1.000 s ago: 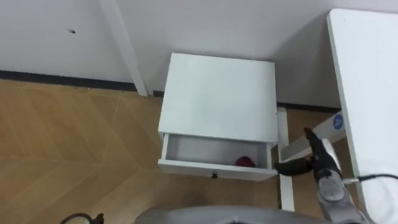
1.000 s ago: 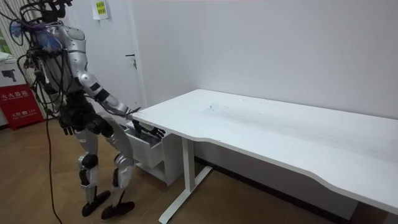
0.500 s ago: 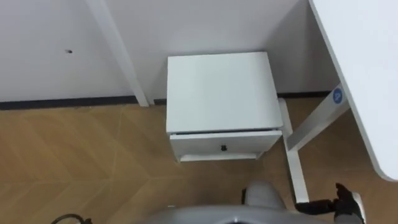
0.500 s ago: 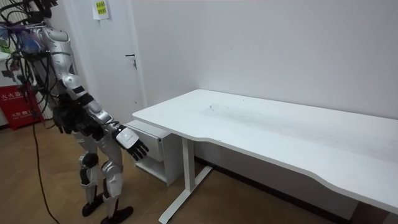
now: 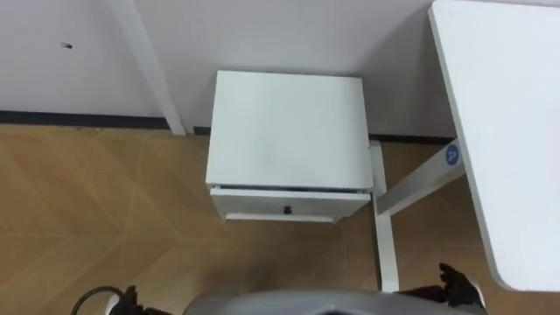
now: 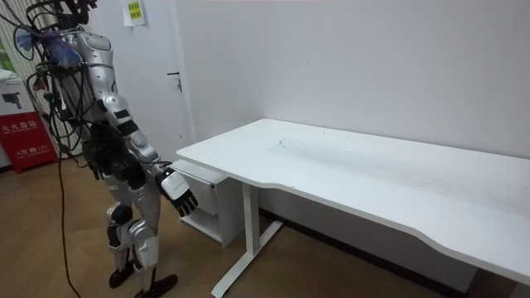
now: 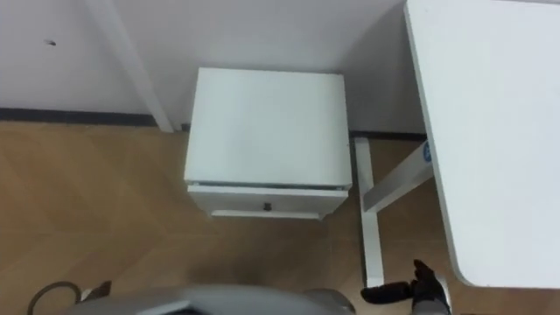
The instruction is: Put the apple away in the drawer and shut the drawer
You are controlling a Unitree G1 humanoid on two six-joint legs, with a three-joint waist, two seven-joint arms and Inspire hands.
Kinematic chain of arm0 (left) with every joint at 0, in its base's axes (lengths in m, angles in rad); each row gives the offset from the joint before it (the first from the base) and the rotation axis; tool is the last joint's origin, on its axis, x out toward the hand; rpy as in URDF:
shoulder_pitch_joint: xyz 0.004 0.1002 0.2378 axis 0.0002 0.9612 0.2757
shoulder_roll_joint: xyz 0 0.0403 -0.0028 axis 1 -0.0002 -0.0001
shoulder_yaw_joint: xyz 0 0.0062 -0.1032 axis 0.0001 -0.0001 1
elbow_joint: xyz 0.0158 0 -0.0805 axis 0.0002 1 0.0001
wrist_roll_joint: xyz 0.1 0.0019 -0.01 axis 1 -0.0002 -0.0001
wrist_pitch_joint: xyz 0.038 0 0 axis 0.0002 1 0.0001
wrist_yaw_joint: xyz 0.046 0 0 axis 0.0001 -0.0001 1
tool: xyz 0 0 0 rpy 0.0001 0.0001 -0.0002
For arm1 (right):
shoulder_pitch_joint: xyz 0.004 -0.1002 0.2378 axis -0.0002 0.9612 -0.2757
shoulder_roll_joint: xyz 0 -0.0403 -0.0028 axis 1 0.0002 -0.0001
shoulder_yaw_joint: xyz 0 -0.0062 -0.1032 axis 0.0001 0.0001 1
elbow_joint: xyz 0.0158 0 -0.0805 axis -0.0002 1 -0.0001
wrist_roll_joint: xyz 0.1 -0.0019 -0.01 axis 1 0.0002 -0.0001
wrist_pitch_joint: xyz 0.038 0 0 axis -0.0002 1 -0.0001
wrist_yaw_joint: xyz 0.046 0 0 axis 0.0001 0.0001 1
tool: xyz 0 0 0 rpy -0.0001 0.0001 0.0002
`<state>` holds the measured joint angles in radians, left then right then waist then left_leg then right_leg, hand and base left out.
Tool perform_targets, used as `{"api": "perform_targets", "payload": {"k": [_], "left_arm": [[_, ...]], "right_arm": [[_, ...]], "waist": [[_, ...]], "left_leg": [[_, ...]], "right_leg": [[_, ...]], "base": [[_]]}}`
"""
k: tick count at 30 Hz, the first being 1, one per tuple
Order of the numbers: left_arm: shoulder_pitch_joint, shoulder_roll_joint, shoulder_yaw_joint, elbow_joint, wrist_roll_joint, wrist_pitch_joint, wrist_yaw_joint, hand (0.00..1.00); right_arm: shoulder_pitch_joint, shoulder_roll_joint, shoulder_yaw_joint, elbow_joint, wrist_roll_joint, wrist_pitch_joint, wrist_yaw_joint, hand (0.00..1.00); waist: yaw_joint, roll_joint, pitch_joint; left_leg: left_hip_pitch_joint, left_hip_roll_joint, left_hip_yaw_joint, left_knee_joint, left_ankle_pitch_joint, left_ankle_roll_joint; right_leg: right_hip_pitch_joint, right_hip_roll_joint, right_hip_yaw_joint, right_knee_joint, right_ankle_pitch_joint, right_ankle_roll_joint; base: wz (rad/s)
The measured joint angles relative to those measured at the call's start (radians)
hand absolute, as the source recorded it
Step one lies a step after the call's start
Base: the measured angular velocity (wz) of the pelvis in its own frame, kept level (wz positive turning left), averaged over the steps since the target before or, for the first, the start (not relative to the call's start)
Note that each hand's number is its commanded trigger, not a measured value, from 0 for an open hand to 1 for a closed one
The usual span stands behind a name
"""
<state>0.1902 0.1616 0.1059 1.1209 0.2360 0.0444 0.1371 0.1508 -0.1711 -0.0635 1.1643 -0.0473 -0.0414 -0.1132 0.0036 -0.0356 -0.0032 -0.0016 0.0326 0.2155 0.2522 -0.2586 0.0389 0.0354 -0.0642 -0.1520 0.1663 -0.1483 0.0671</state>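
Nearest the robot, its right hand [image 5: 455,285] hangs low beside the table's foot [image 5: 385,262], fingers loose and spread, grasping nothing. The left hand [image 5: 129,299] is a dark shape over the wooden floor [image 5: 87,201], and its state cannot be told. Ahead, the drawer [image 5: 289,201] sits pushed in along the front edge of the white cabinet [image 5: 287,131], its dark knob [image 5: 286,210] facing the robot. With that front shut, whether the apple lies inside cannot be told. The white table [image 5: 507,131] stands just right of the cabinet.
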Motion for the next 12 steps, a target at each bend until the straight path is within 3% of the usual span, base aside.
{"api": "perform_targets", "payload": {"k": [7,12], "left_arm": [[0.017,0.001,0.018,0.004,0.011,0.001,-0.001,0.00],[0.032,0.000,0.030,0.004,0.013,0.022,-0.015,0.00]], "right_arm": [[0.007,0.007,-0.001,0.014,0.002,0.010,0.044,0.00],[-0.002,0.007,-0.002,0.016,0.005,0.013,0.070,0.00]], "waist": [[0.001,-0.004,0.0067],[0.004,-0.004,0.0076]], "left_leg": [[0.024,-0.006,-0.005,-0.016,0.000,-0.001],[0.024,-0.008,-0.006,-0.020,0.000,-0.001]], "right_leg": [[0.019,-0.002,-0.003,-0.016,-0.002,-0.003],[0.025,-0.002,-0.003,-0.017,-0.002,-0.003]], "base": [[0.00],[0.00]]}}
